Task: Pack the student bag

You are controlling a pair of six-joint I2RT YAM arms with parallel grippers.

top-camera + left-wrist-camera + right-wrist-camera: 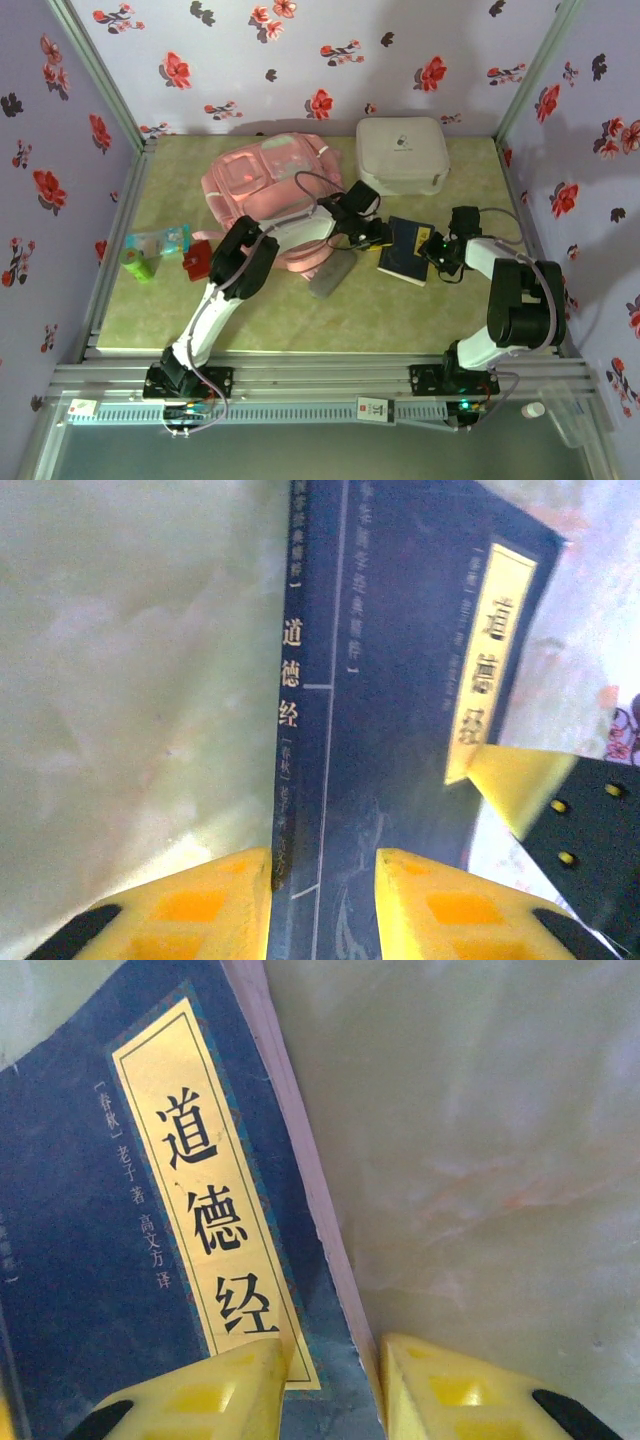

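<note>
The pink student bag [262, 185] lies on the table [270, 325], beyond and to the left of the dark blue book [405, 252]. Its contents cannot be made out. A white hard case [402, 155], lid down, sits just beyond the book. The left arm stretches past the bag's near edge, and the left gripper [374, 238] is spread astride the book's spine. The right arm is sharply bent. The right gripper [434, 250] is spread across the book's opposite edge, one finger over the cover and one over the table.

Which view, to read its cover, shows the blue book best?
Right wrist: the book has its gold title label large and sharp. Left wrist shows spine and cover slanted; top external shows most of the book, too small to read.
</note>
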